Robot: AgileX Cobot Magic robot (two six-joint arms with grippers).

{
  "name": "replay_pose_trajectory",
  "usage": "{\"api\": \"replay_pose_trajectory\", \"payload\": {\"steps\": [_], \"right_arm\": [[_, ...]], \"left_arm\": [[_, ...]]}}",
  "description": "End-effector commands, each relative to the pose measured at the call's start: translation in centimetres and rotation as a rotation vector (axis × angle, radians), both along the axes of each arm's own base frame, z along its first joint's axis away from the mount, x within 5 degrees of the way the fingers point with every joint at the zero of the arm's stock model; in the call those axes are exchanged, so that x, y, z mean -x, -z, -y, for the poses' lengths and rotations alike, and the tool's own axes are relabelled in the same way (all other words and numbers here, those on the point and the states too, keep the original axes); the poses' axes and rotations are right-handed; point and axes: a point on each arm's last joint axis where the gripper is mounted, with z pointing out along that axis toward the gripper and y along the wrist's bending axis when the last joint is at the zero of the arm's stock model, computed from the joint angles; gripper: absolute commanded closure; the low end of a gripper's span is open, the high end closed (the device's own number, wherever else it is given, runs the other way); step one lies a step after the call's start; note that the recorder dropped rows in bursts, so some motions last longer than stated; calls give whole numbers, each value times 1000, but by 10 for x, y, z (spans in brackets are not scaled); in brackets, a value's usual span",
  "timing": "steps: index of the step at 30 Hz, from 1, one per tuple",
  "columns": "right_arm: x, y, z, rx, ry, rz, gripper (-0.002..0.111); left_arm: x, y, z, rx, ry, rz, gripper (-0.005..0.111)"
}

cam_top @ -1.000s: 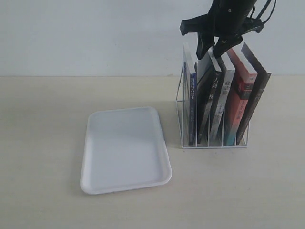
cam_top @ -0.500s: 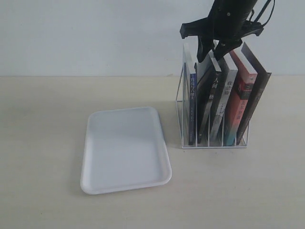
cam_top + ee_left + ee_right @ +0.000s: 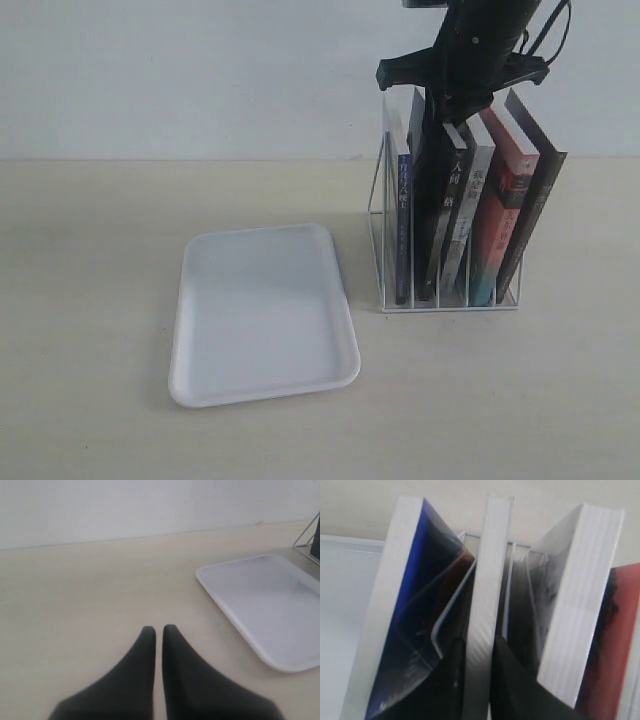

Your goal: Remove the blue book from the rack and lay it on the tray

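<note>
Far left: left claw [image 3: 158, 630] above the counter [image 3: 100, 300], tips pressed nearly together, nothing between them. Next: tray [image 3: 260, 310], lying flat, no book on it. Further right: rack [image 3: 450, 306], books standing or leaning in its slots. In the slot nearest the tray, blue book [image 3: 403, 210], upright, untouched as far as can be told. Just beside it, dark book [image 3: 428, 190], pinched at its top edge by right claw [image 3: 477, 641], narrowed onto the thin page block from above. Looks like a grip on the neighbour, not on the blue book. Nothing of the task done yet. Probably calls for a release, a shift one slot toward the tray, a pinch on the blue book's top, a lift clear of the dividers, a carry across and a flat lay on the tray.
</note>
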Motion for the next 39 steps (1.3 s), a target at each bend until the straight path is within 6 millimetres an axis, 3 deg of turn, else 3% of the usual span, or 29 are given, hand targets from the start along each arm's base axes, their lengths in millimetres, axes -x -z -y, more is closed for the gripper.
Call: {"api": "replay_pose_trajectory", "payload": {"steps": [1,9,16,30,39], "right_arm": [[7,-26,2,-18,-9,67,108],[25,-75,9,-56,-6,181,108],[31,-85,11,-62,-5,205,108],[30,-83,11,-61,4,199,108],[15,-54,6,-38,16,134,108]], "left_arm": [[0,-3,0,8,-2,21,102],[0,-3,0,8,-2,21,102],[0,-3,0,8,-2,21,102],[0,-3,0,8,-2,21,102],[0,-3,0,8,-2,21,102]]}}
